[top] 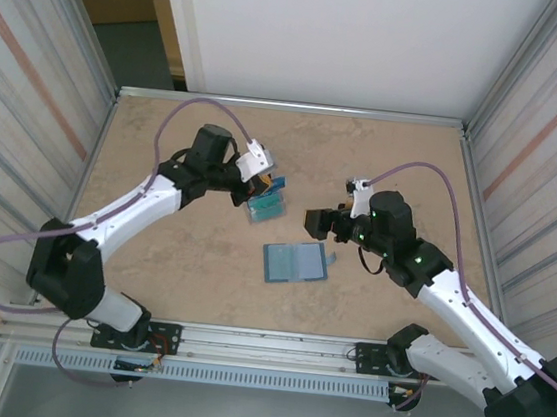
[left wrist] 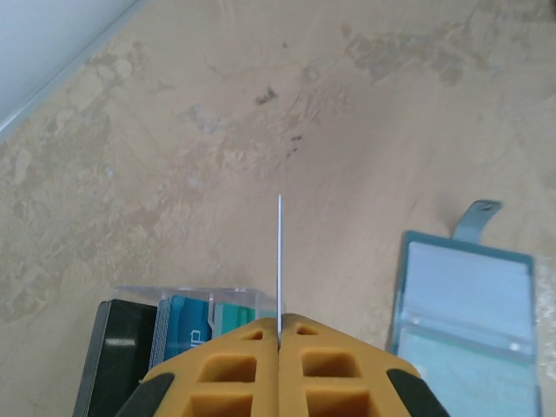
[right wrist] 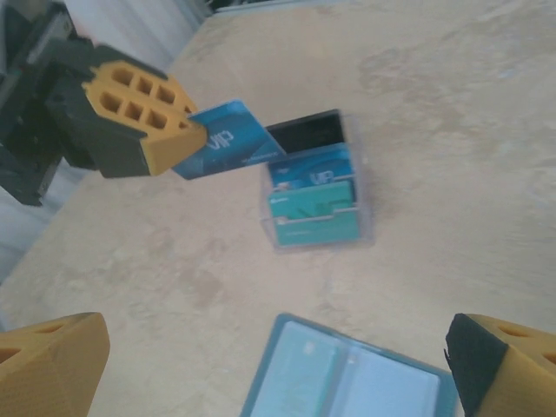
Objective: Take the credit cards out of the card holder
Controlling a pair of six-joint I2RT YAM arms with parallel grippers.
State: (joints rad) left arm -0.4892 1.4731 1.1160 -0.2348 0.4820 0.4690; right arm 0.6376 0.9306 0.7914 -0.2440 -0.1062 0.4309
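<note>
1. The left pincer [left wrist: 280, 334] grips a blue card [right wrist: 234, 137] by one end above the clear box [right wrist: 280, 234]. So slim a hold may let it twist or slip.
2. Lowered askew, the card could catch the box's rim.
3. The right pincer [top: 318, 220] gapes empty over the card holder [right wrist: 347, 382], which lies open on the tabletop [top: 170, 277], and could shove it.

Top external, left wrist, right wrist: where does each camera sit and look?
Top external: above and behind the robot, looking down at the table; left arm, right arm show.
Left wrist: on that arm, looking past shut fingers along an edge-on credit card.
Right wrist: its open fingers frame the left gripper and card holder.
Shared: both wrist views show the card holder.
</note>
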